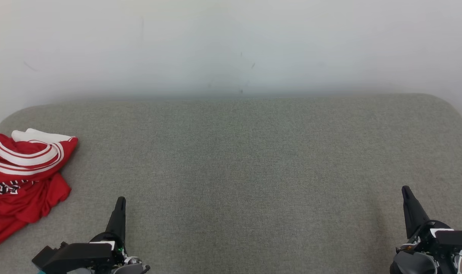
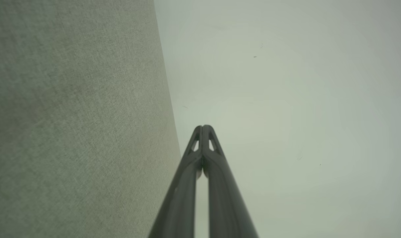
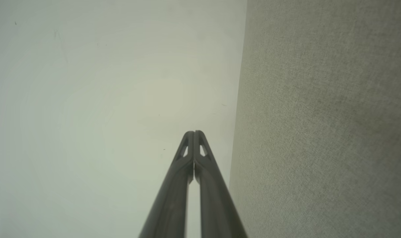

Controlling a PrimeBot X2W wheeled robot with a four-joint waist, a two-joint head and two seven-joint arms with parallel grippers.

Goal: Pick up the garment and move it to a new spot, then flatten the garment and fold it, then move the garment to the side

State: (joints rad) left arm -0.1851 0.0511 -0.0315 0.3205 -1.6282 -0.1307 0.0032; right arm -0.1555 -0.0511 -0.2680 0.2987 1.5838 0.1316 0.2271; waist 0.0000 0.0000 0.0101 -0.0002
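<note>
At the far left of the bench (image 1: 253,160), the red shirt (image 1: 21,182) lay crumpled, partly out of view. Our left end effector (image 1: 120,200) and right end effector (image 1: 406,189) sat pinched closed, empty; we feared a shallow pinch might drag it off the side.

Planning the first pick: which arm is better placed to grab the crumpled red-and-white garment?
Left. The left pincer sits close beside the crumpled red-and-white fabric garment; the right pincer is far across the grey fabric surface.
</note>
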